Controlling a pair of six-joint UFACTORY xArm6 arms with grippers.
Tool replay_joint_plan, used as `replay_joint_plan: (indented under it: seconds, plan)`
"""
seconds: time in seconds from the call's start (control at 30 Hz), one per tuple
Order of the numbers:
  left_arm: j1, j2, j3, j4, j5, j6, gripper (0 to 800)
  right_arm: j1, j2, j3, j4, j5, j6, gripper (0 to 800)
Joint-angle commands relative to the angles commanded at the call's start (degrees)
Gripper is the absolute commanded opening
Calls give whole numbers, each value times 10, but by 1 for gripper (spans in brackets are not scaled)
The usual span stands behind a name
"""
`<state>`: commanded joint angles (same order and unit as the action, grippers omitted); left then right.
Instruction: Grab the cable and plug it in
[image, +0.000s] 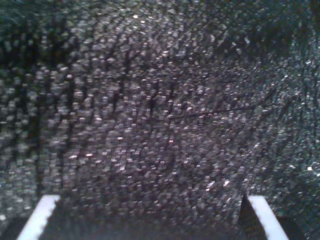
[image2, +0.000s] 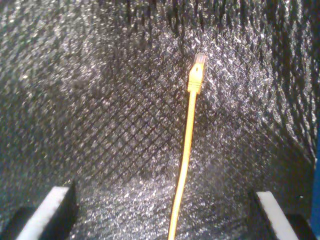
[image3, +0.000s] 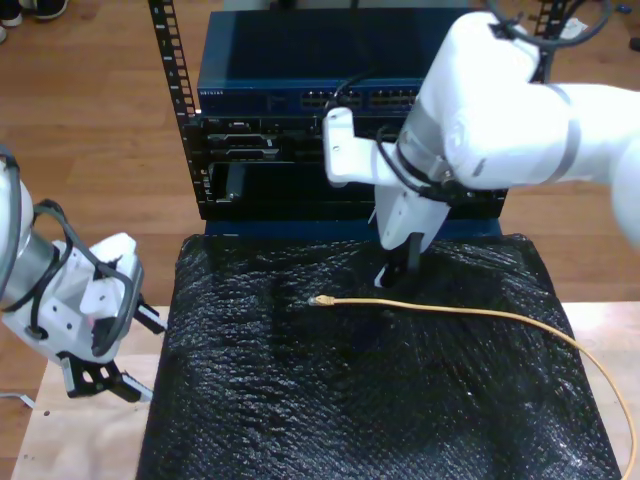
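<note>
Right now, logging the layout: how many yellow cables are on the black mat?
1. The yellow cable lies across the black mat, plug ahead of my second gripper.

My second gripper (image2: 162, 212) points down, jaws parted, white fingertips (image2: 50, 210) wide apart. My first gripper (image: 152, 217) likewise stands parted, its white fingertips (image: 42, 215) spread.

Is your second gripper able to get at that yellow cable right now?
Probably yes: my second gripper is open above the black mat, the cable runs between its fingers, and nothing lies over it.
</note>
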<state>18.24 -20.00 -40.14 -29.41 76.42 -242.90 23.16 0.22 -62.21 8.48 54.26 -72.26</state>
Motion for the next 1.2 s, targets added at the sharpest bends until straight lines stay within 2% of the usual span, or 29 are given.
replay_joint_plan:
  seconds: [0.13, 0.27, 0.6, 0.9, 1.07, 1.2]
  plan:
    - [1, 2, 2, 0, -4, 0, 800, 26, 24, -1, -62, -16, 53, 791]
    - [2, 2, 4, 0, -12, 1, 800, 41, 39, -3, -100, -29, 85, 789]
    - [4, 6, 6, 0, -13, 1, 800, 75, 104, -28, -124, -62, 123, 772]
    - [4, 19, 4, 0, -25, 0, 800, 84, 139, -37, -190, -81, 192, 742]
    - [4, 19, 4, 0, -25, 1, 800, 84, 149, -40, -192, -81, 200, 683]
    - [4, 20, 4, 0, -25, 1, 800, 84, 156, -40, -192, -90, 200, 668]
